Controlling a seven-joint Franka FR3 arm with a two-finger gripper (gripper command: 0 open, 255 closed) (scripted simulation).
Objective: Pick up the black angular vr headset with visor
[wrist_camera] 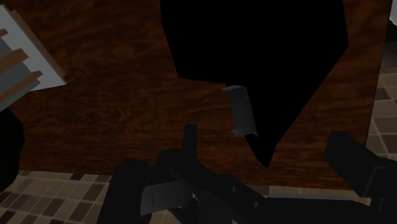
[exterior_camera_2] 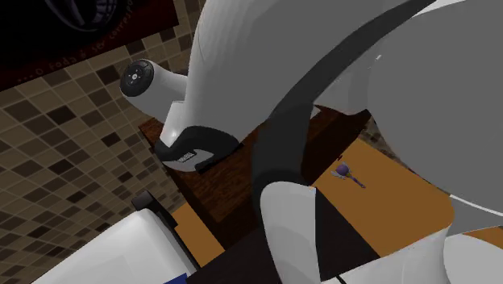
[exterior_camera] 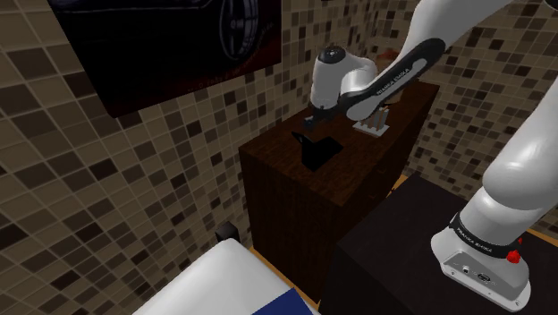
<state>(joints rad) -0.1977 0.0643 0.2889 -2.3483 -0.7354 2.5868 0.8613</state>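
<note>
The black angular headset point(exterior_camera: 316, 150) lies on top of a dark wooden cabinet point(exterior_camera: 295, 201) that stands against the tiled wall. In the wrist view the headset point(wrist_camera: 254, 57) is a flat black wedge on the wood grain, with a small grey piece point(wrist_camera: 242, 111) on it. My black gripper point(exterior_camera: 310, 123) hangs just above the headset's end nearest the wall. The fingers point(wrist_camera: 355, 167) stand wide apart, so the gripper point(wrist_camera: 257, 181) is open and clasps nothing. A dark angular part lies low between the fingers; I cannot tell what it is.
A grey-white slatted object point(exterior_camera: 374, 125) stands on the cabinet beside the headset, close to my forearm. A dark framed picture point(exterior_camera: 170, 45) hangs on the mosaic wall. A white and blue surface point(exterior_camera: 224, 282) lies below. A small purple thing point(exterior_camera_2: 345, 170) rests on the orange floor.
</note>
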